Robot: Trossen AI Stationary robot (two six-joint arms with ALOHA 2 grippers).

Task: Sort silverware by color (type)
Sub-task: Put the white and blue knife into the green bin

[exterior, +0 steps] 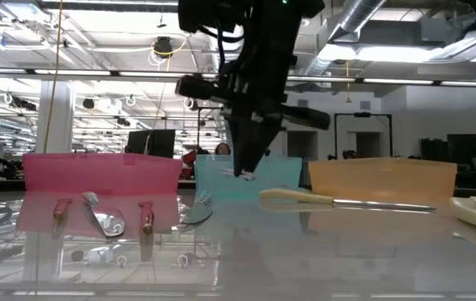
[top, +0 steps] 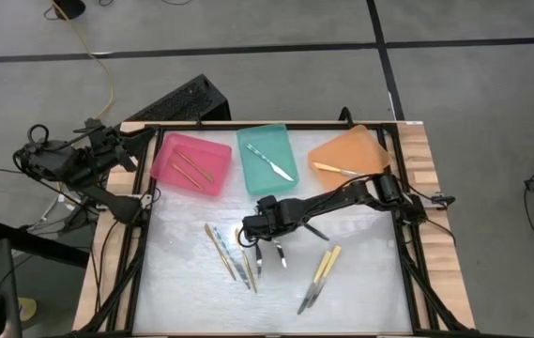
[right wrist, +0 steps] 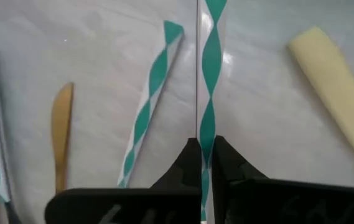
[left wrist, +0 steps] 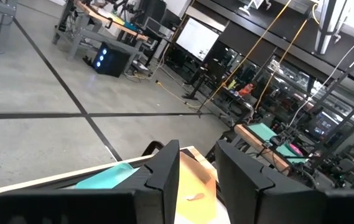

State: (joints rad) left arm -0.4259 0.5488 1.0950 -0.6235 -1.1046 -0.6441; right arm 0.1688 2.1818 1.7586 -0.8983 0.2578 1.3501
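Note:
My right gripper [top: 251, 233] hovers over the middle of the table, shut on a teal-and-white striped utensil [right wrist: 211, 56]. Loose silverware lies flat around it: another striped one [right wrist: 152, 93], an orange-tan handle [right wrist: 61, 124], a pale yellow handle [right wrist: 332, 81], a cluster [top: 229, 253] and a pale yellow pair [top: 321, 272]. The pink tray [top: 163, 169] holds orange-tan pieces, the teal tray [top: 257, 174] a striped one, the orange tray [top: 365, 150] a pale yellow one. My left gripper [left wrist: 198, 180] is open, parked off the table's far left corner. My right gripper pinches the striped utensil's handle [right wrist: 208, 127] between its two fingers, coming from above and pointing down. The handle runs out past the fingertips. It looks nearer the camera than the pieces lying on the table, and the fingertips [exterior: 244, 171] stand above the table top.
The three trays stand in a row along the far edge. A pale yellow utensil [exterior: 338, 201] lies in front of the orange tray. The near part of the white mat [top: 182, 300] is bare. A black frame borders the table.

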